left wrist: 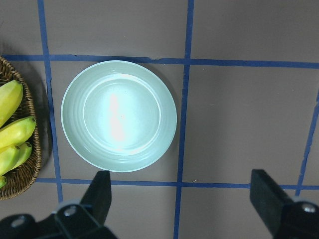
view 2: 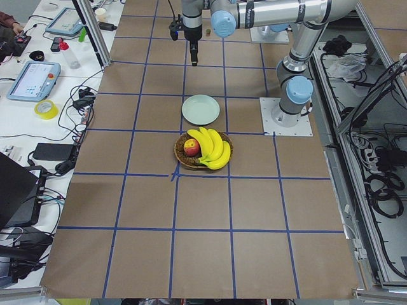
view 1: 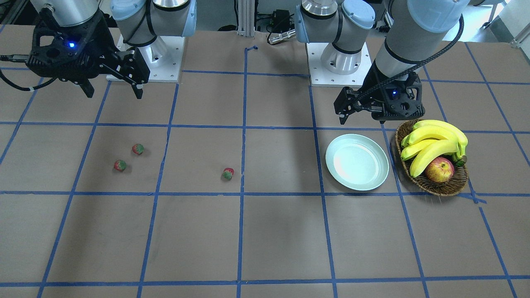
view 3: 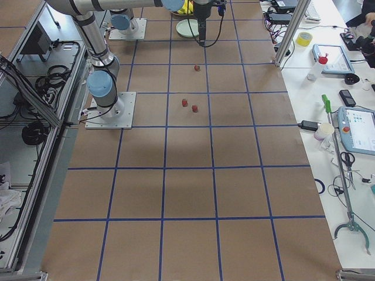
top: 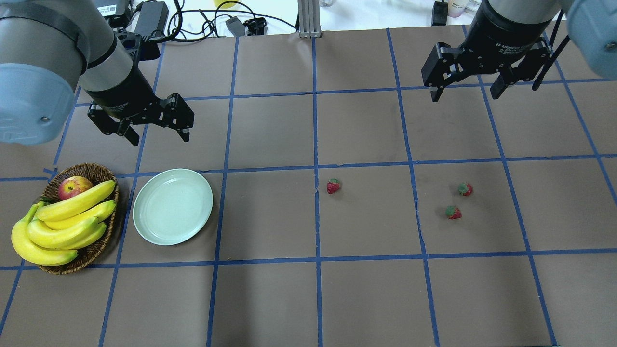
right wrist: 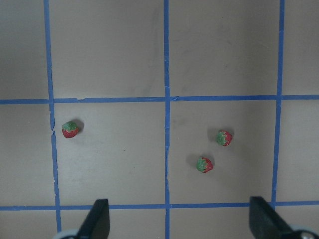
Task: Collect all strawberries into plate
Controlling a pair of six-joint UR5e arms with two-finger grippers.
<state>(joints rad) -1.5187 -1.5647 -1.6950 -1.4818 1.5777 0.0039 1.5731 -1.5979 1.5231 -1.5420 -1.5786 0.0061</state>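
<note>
Three small red strawberries with green caps lie on the brown table: one near the middle (top: 333, 186) and two close together further right (top: 465, 189) (top: 453, 212). They also show in the right wrist view (right wrist: 71, 129) (right wrist: 225, 138) (right wrist: 204, 164). The pale mint plate (top: 172, 206) is empty, on the left beside the basket; the left wrist view (left wrist: 118, 115) looks down on it. My left gripper (top: 159, 137) is open and empty, hovering just behind the plate. My right gripper (top: 465, 95) is open and empty, high above the table behind the two right strawberries.
A brown wicker basket (top: 91, 167) with a bunch of bananas (top: 62, 221) and a red-yellow apple (top: 74, 187) sits just left of the plate. Blue tape lines mark a grid on the table. Cables and power bricks (top: 152, 17) lie along the far edge.
</note>
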